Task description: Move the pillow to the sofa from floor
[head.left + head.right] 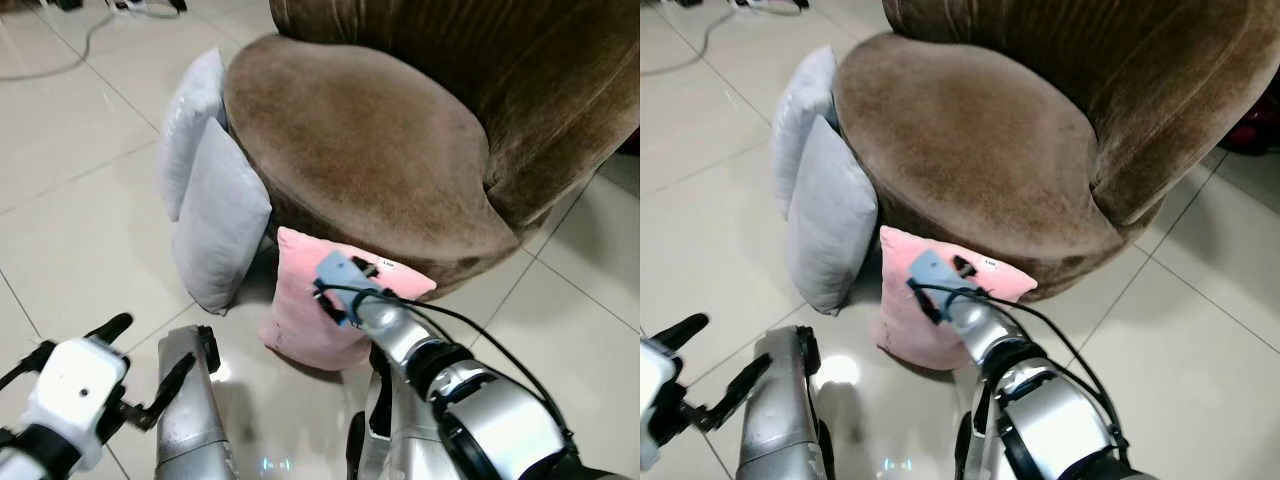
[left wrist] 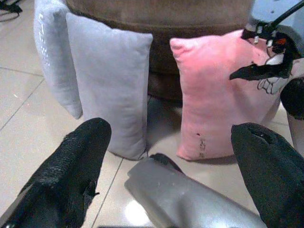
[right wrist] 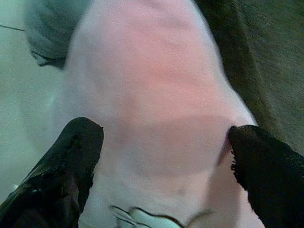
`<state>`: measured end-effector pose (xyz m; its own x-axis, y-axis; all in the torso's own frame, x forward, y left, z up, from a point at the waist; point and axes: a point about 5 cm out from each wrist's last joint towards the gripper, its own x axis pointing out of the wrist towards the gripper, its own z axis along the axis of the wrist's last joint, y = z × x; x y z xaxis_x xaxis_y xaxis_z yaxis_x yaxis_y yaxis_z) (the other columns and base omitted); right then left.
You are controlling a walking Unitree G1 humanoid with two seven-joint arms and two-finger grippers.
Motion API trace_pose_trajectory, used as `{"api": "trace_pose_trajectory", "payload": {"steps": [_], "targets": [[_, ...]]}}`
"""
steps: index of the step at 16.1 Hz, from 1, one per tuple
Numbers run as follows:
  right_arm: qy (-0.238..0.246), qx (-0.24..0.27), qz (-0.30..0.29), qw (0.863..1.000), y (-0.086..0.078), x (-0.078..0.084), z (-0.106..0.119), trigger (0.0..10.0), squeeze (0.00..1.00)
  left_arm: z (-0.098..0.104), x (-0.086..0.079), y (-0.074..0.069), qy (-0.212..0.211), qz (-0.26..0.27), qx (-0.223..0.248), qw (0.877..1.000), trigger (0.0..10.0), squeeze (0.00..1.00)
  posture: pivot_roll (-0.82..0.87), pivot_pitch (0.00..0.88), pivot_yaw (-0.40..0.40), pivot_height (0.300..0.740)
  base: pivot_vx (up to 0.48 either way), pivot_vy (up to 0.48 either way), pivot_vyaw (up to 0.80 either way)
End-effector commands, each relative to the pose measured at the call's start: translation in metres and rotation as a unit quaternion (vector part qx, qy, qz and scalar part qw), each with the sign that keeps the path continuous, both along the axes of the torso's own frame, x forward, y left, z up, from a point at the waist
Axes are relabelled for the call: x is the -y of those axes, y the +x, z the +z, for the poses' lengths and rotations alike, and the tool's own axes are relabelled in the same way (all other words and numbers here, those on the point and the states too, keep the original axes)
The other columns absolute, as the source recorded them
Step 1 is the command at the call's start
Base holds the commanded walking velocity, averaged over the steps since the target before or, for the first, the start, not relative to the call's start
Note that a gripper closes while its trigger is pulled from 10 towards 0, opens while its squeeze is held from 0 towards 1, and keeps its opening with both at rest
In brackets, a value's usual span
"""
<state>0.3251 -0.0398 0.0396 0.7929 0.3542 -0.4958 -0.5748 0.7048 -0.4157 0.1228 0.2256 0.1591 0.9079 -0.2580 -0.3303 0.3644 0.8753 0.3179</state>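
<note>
A pink pillow [image 1: 298, 318] stands on the tiled floor and leans against the front of the round brown sofa [image 1: 360, 130]. My right gripper [image 1: 341, 281] is down at the pillow's top edge. In the right wrist view it is open [image 3: 164, 130], with one black finger [image 3: 71, 156] on each side of the pink pillow [image 3: 152, 90]. Low on my left, my left gripper [image 1: 148, 352] hangs open and holds nothing. Its wrist view looks at the pink pillow [image 2: 213, 95] from the front.
Two grey pillows [image 1: 220, 215] [image 1: 188, 120] lean against the sofa's left side, next to the pink one. Cables [image 1: 80, 40] lie on the floor at the far left. My silver leg [image 1: 188, 410] is below the pillows. Pale tiles stretch left and right.
</note>
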Motion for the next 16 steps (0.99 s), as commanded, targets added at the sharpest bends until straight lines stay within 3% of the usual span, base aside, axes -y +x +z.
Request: {"api": "trace_pose_trajectory", "payload": {"steps": [1, 3, 4, 5, 6, 10, 16], "targets": [[-0.004, -0.007, 0.005, 1.0, -0.003, 0.0, -0.004, 10.0, 0.0, 0.003, 0.001, -0.004, 0.0, -0.005, -0.004, 1.0, 10.0, 0.0, 0.2, 0.242, -0.131, 0.481, 0.0, 0.0, 0.0], [-0.023, 0.004, 0.042, 0.999, -0.011, -0.015, -0.007, 10.0, 0.0, 0.005, 0.001, -0.01, 0.004, -0.002, -0.013, 1.0, 10.0, 0.0, 0.2, 0.247, -0.13, 0.481, 0.0, 0.0, 0.0], [-0.031, 0.006, 0.05, 0.998, -0.014, -0.017, -0.009, 7.8, 0.0, 0.006, 0.002, -0.011, 0.004, -0.002, -0.014, 1.0, 10.0, 0.0, 0.2, 0.248, -0.129, 0.481, 0.0, 0.0, 0.0], [-0.035, 0.01, 0.047, 0.998, -0.015, -0.018, -0.01, 4.8, 0.0, 0.007, 0.003, -0.011, 0.005, -0.002, -0.015, 1.0, 10.0, 0.0, 0.2, 0.249, -0.129, 0.481, 0.0, 0.0, 0.0], [-0.038, 0.016, 0.039, 0.998, -0.015, -0.019, -0.01, 0.0, 0.0, 0.008, 0.003, -0.011, 0.005, -0.003, -0.015, 1.0, 10.0, 0.0, 0.2, 0.251, -0.129, 0.481, 0.0, 0.0, 0.0], [-0.058, 0.046, 0.028, 0.997, -0.014, -0.022, -0.007, 0.0, 0.0, 0.009, 0.003, -0.01, 0.005, -0.006, -0.014, 1.0, 10.0, 0.0, 0.2, 0.251, -0.127, 0.481, 0.0, 0.0, 0.0], [-0.106, 0.075, -0.01, 0.991, -0.007, -0.01, -0.005, 0.0, 0.0, 0.011, 0.0, -0.009, 0.009, -0.001, -0.012, 1.0, 10.0, 0.0, 0.21, 0.243, -0.124, 0.481, 0.0, 0.0, 0.0]]}}
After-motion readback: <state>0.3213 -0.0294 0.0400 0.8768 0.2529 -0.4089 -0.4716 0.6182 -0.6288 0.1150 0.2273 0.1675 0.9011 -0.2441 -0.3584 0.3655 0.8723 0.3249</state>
